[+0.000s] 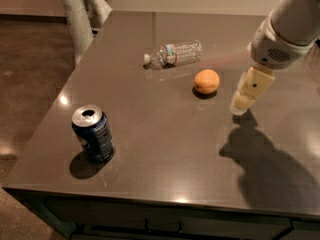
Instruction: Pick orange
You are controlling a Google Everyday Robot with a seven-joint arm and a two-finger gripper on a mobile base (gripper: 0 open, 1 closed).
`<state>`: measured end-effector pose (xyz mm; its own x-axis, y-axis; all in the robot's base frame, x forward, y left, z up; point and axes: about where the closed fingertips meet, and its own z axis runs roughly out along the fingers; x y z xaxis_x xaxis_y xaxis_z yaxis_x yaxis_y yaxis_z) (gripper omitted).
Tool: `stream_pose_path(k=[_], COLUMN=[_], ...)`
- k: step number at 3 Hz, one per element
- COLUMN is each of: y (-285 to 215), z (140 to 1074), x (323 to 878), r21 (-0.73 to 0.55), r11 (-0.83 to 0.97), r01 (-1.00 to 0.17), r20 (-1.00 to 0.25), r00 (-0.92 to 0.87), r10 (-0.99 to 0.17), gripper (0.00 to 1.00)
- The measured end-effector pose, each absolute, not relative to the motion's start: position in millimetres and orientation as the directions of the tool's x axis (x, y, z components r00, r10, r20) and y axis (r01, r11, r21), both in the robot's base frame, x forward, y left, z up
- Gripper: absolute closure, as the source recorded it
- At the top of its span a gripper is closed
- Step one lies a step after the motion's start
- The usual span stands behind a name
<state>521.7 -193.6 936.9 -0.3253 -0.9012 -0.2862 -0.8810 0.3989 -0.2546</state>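
The orange [206, 81] is a small round orange fruit lying on the dark grey table [165, 149], right of its middle. My gripper [243, 102] hangs from the white arm at the right, its cream-coloured tip pointing down well above the table. It is a short way to the right of the orange and slightly nearer the front, not touching it. Its shadow falls on the table below and to the right.
A clear plastic water bottle [173, 54] lies on its side behind and left of the orange. An opened blue soda can [93, 133] stands upright near the front left corner. White legs of something [80, 9] stand past the table's far left edge.
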Motion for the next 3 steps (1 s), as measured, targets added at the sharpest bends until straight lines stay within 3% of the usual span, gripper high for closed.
stream_pose_path(k=[3], y=[-182], z=[898], x=[584], r21=[-0.240], r11=[0.466], r01=[-0.851], r20=[-0.313], r00=[-0.387], r10=[-0.867], gripper=[0.00])
